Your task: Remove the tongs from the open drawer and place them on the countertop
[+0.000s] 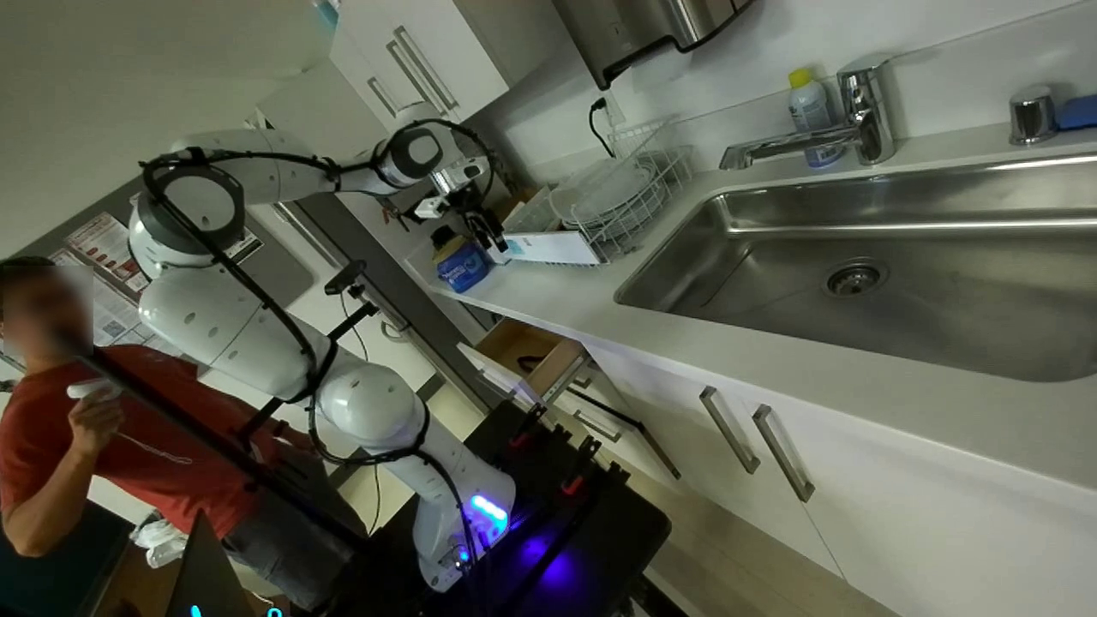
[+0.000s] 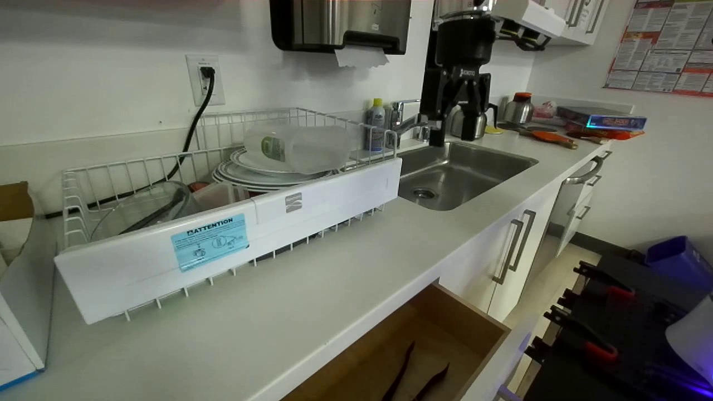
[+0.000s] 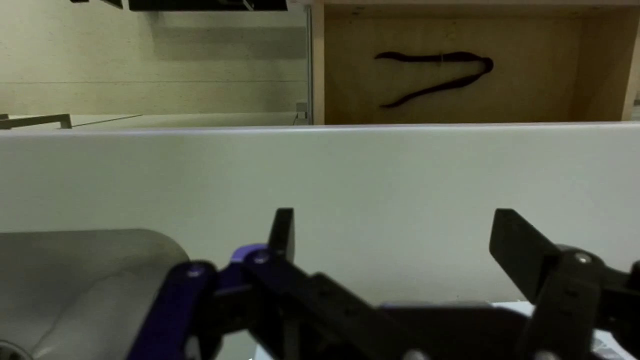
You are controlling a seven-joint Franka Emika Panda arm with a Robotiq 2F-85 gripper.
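tongs [image 3: 455, 56] lie roughly lengthwise with the countertop [image 3: 330, 195], tips toward the sink [image 3: 95, 285].

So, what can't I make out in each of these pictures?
Tongs: in an exterior view, joined end cut off by the bottom edge.
Sink drain: in the wrist view, partly cut off by the lower left corner.
Person's face: in an exterior view, blurred.
Wall notices: in an exterior view, print too small to read.
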